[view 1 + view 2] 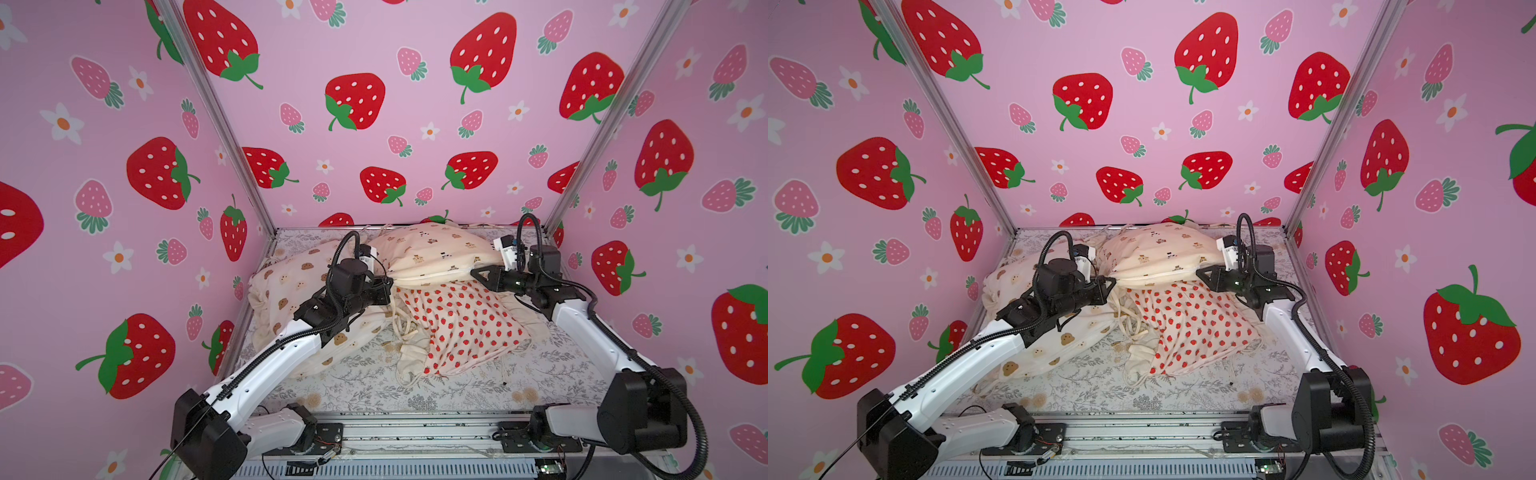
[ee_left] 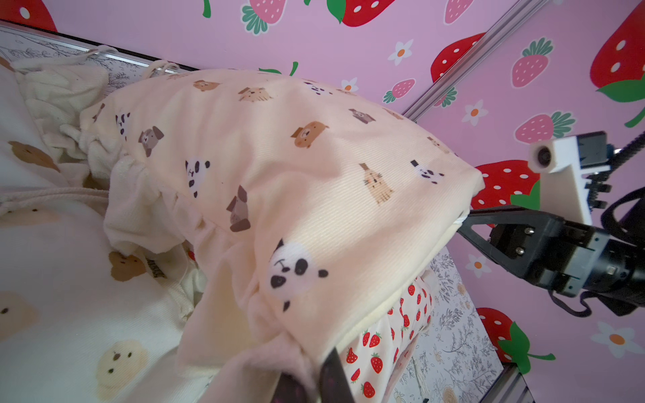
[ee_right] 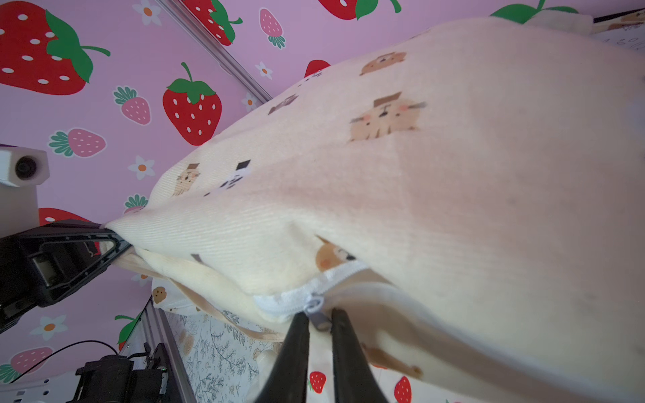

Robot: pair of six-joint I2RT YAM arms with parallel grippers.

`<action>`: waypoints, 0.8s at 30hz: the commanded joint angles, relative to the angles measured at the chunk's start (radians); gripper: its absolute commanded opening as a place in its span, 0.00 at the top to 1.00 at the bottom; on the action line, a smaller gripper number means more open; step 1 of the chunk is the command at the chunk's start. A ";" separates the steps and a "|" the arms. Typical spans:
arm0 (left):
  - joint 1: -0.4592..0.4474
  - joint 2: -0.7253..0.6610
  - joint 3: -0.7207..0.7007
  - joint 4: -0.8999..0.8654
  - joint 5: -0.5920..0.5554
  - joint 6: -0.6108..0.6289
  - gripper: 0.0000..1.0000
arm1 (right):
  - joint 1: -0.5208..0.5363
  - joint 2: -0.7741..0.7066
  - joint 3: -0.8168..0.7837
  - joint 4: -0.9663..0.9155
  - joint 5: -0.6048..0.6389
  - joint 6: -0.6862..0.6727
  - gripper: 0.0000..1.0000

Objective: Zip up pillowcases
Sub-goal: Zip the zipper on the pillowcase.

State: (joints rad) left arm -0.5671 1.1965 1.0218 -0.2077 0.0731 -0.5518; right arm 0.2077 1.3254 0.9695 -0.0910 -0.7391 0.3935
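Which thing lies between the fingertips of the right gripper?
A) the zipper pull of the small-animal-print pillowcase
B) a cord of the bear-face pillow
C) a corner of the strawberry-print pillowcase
A: the right wrist view shows the grey zipper pull of the small-animal-print pillowcase between the fingertips of the right gripper.

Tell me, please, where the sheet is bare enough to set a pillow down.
The grey fern-printed sheet lies bare along the near strip, between the red strawberry-print pillow and the metal rail, widest towards the right arm. The back and left are crowded: the brown bear-face pillow and the small-animal-print cream pillow pile there.
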 commanded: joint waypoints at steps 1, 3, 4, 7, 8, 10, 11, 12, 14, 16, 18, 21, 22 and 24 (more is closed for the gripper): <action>0.009 -0.015 -0.007 0.013 -0.006 -0.011 1.00 | 0.004 -0.012 -0.006 0.017 -0.012 -0.016 0.90; 0.009 -0.018 -0.008 0.010 -0.007 -0.010 1.00 | 0.004 -0.012 -0.006 0.019 -0.003 -0.016 0.93; 0.010 -0.020 -0.008 0.008 -0.007 -0.010 1.00 | 0.004 -0.015 -0.008 0.017 0.009 -0.016 0.94; 0.010 -0.023 -0.010 0.010 -0.007 -0.011 1.00 | 0.004 -0.020 -0.009 0.013 0.032 -0.021 0.98; 0.010 -0.023 -0.011 0.010 -0.007 -0.011 1.00 | 0.004 -0.022 -0.009 0.012 0.040 -0.021 0.99; 0.012 -0.024 -0.012 0.008 -0.009 -0.012 1.00 | 0.004 -0.023 -0.001 -0.009 0.068 -0.025 1.00; 0.012 -0.025 -0.015 0.008 -0.009 -0.013 1.00 | 0.004 -0.025 0.006 -0.027 0.085 -0.034 1.00; 0.011 -0.028 -0.018 0.010 -0.009 -0.011 1.00 | 0.004 -0.030 0.009 -0.042 0.109 -0.040 1.00; 0.012 -0.036 -0.022 0.003 -0.017 -0.011 1.00 | 0.004 -0.039 0.015 -0.071 0.153 -0.048 1.00; 0.012 -0.045 -0.028 0.001 -0.022 -0.010 1.00 | 0.006 -0.047 0.026 -0.105 0.193 -0.060 1.00; 0.012 -0.056 -0.039 0.011 -0.013 -0.004 1.00 | 0.006 -0.056 0.037 -0.139 0.243 -0.074 1.00; 0.013 -0.071 -0.048 0.005 -0.027 -0.005 1.00 | 0.008 -0.068 0.053 -0.185 0.334 -0.076 1.00; 0.013 -0.077 -0.053 0.007 -0.033 -0.005 1.00 | 0.008 -0.066 0.064 -0.210 0.368 -0.077 1.00; 0.016 -0.090 -0.061 0.013 -0.033 -0.009 1.00 | 0.008 -0.061 0.086 -0.253 0.421 -0.085 1.00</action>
State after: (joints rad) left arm -0.5655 1.1419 0.9714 -0.2058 0.0925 -0.5545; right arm 0.2264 1.2778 1.0073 -0.2573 -0.4824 0.3386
